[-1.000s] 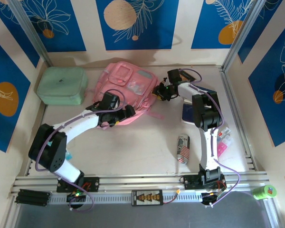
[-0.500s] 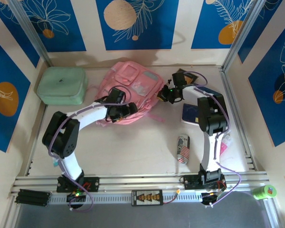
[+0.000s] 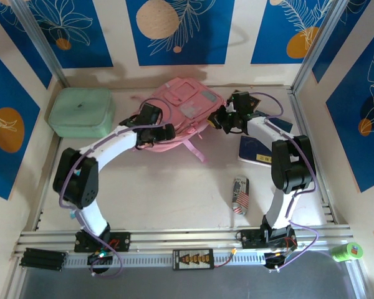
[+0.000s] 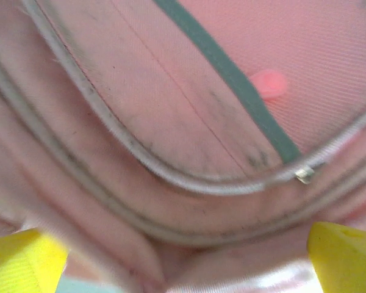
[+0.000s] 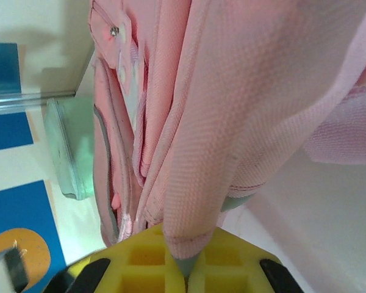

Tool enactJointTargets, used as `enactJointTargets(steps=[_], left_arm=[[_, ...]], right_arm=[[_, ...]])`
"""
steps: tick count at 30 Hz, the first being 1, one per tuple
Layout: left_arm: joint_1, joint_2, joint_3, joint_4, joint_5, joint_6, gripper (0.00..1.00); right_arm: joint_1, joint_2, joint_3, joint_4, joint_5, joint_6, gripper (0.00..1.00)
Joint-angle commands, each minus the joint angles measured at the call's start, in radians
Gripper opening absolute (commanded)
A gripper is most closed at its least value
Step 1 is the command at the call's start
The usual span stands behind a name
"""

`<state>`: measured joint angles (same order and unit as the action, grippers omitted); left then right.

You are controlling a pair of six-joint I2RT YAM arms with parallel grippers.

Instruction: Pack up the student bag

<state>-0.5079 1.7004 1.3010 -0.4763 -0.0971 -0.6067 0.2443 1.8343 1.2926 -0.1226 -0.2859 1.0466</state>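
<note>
Student bag (image 3: 184, 112) at far centre of bench (image 3: 174, 180), right edge clamped tight in the right pincer (image 3: 223, 119), left pincer (image 3: 153, 126) spread wide and empty against its near-left side.

The top camera looks down from high at the near edge over the whole table (image 3: 174, 180). Both wrist cameras sit very close to the bag (image 3: 181, 111), which all three views share.

Both arms (image 3: 109, 148): white links, black joints, purple cables; yellow jaws.
</note>
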Motion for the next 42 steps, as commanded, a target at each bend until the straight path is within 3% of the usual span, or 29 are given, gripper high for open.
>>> enactJointTargets(steps=[1,7,13,15,23,28,33,42], left_arm=[[-0.084,-0.104,0.034,-0.106,-0.103,0.055,1.0],[-0.258,-0.107,0.063,-0.111,-0.158,0.045,0.93],[-0.342,0.006,0.142,-0.042,-0.145,0.016,0.69],[-0.355,0.045,0.177,-0.059,-0.174,-0.011,0.6],[-0.374,0.073,0.184,-0.015,-0.221,-0.06,0.51],[-0.376,0.123,0.249,-0.069,-0.257,-0.1,0.37],[-0.376,0.139,0.269,-0.08,-0.307,-0.129,0.37],[-0.375,0.17,0.316,-0.134,-0.351,-0.138,0.26]], right_arm=[[0.02,-0.047,0.008,0.055,0.001,0.083,0.0],[0.042,-0.066,0.014,0.07,0.005,0.111,0.0],[0.052,-0.147,-0.037,0.062,0.007,0.144,0.0],[0.058,-0.185,-0.069,0.061,0.018,0.16,0.0],[0.096,-0.266,-0.142,0.056,0.021,0.218,0.0],[0.106,-0.267,-0.138,0.057,0.015,0.219,0.0],[0.109,-0.264,-0.122,0.051,0.002,0.211,0.0],[0.103,-0.244,-0.101,0.054,-0.037,0.231,0.0]])
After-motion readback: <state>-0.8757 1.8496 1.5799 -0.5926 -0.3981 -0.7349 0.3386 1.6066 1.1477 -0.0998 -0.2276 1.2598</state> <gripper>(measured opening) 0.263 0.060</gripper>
